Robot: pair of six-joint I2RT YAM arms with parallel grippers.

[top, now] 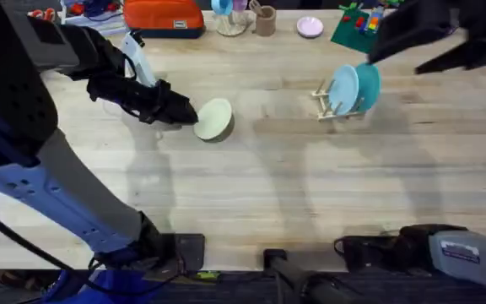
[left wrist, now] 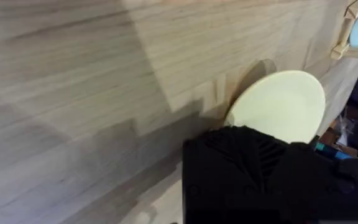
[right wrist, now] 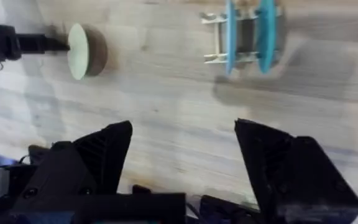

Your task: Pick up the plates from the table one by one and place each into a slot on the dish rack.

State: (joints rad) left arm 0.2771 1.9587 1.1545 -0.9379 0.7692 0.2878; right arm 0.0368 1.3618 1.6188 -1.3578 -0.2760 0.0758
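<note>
Two plates, light blue (top: 342,89) and teal (top: 368,86), stand upright in rack (top: 326,103) slots, far right on table (top: 277,177). Left gripper (top: 186,114) clamps edge of yellow plate (top: 215,119), tilted, left of rack, well apart. Right gripper (right wrist: 182,155) fingers spread wide, nothing between, above table.

Left tool (top: 188,116) clamped, arm low; right tool (right wrist: 182,168) spread wide, raised

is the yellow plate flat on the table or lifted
Lifted and tilted: the yellow plate is held at its edge by the left gripper, casting a shadow on the table.
</note>
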